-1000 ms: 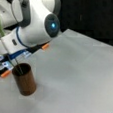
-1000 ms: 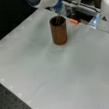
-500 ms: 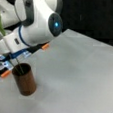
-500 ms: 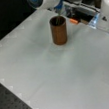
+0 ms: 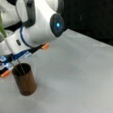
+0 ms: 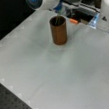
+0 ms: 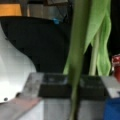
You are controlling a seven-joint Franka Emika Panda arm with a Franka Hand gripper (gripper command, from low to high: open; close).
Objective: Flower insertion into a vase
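Note:
The dark brown cylindrical vase (image 5: 24, 82) stands upright on the white table, also seen in a front view's top middle (image 6: 58, 31). A thin green flower stem (image 5: 20, 67) drops into its round mouth, with the lower end inside the rim (image 6: 57, 19). My gripper (image 5: 20, 60) sits just above and behind the vase, shut on the stem. In the wrist view the stem (image 7: 77, 65) runs upright close to the camera, with green leaves (image 7: 101, 37) beside it and a red object (image 7: 116, 67) at the right edge.
The white table (image 5: 78, 72) spreads wide to the vase's right and front (image 6: 58, 76). The white arm with its blue light (image 5: 58, 24) looms over the vase. A dark perforated board (image 6: 13, 105) borders the table's corner.
The arm has shifted slightly to the right above the vase. The stem stays in the vase mouth and the vase has not moved.

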